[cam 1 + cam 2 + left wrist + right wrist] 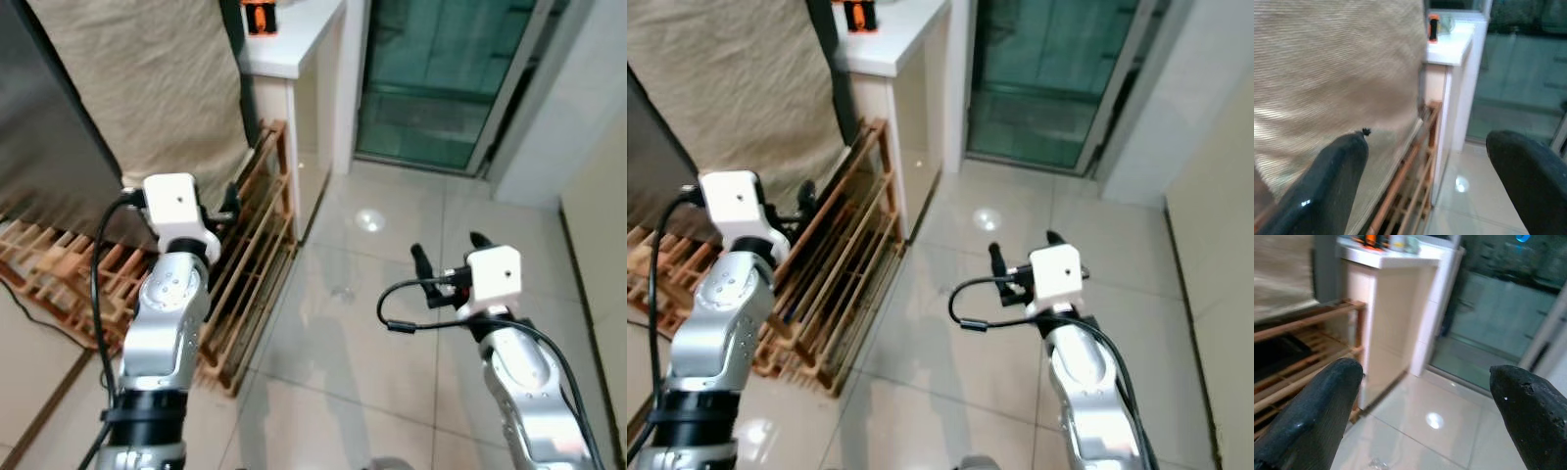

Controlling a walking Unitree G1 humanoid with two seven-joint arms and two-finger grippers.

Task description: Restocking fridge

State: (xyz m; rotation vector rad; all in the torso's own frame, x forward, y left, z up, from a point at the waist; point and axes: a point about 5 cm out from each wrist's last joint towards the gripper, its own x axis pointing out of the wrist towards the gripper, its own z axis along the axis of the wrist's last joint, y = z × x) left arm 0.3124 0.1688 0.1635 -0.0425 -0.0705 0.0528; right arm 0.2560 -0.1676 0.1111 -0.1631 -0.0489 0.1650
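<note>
Tiles of shiny pale floor (392,323) spread out under the robot, with a bright spot of light on them. Both silver arms are held up in front. The left gripper (1425,186) is raised beside a low wooden rack (250,264), and its two black fingers (1327,186) are spread wide apart with nothing between them. The right gripper (1425,421) hangs over the bare floor, well apart from the rack, and its fingers (1308,416) are also wide apart and hold nothing. A big beige cloth (137,88) hangs down behind the rack, next to a dark panel (49,127) on the robot's left. Just past the rack stands a white counter (294,49). On top of it sits a small orange and black thing (259,17), too blurry to say what it is, and any writing on it is too small to read. Beyond the counter is a dark green glass door (441,69) with a pale frame. A plain wall (598,245) runs along the robot's right side. No words or labels can be read anywhere.
</note>
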